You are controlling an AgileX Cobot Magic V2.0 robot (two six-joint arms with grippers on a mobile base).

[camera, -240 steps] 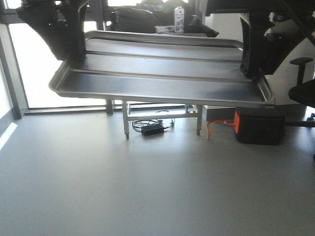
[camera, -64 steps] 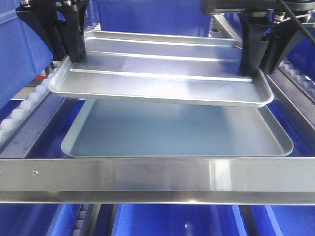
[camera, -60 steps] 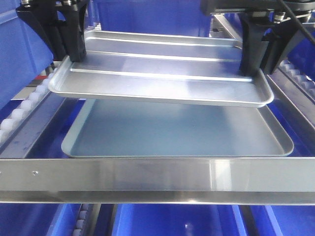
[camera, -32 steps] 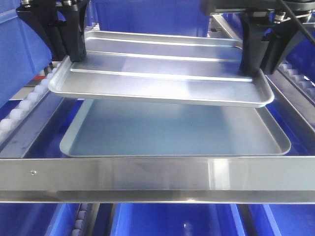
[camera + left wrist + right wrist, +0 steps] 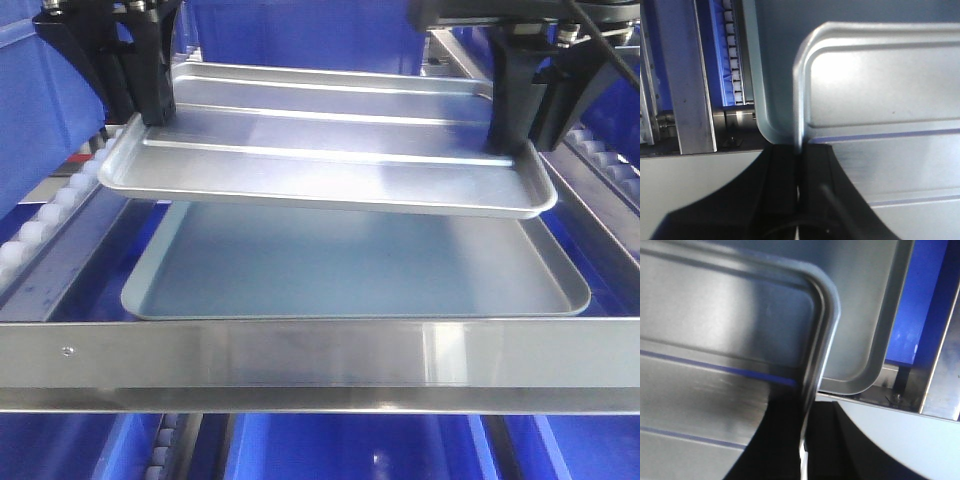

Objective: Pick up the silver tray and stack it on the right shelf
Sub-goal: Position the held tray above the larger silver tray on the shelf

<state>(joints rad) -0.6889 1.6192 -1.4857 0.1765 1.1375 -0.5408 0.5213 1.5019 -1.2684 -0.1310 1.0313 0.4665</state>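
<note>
Shiny silver tray [image 5: 330, 170] with 2 ridges hangs raised above the right shelf [image 5: 320, 365].

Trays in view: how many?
2: the silver tray, gripped by left gripper and right gripper; a grey tray on the right shelf below it. Others may be hidden.

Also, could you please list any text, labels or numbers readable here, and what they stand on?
None can be read. The silver tray, grey tray below and right shelf are bare metal, with only a screw head on the front bar. A red patch beside the white rollers is too small to tell.
</note>
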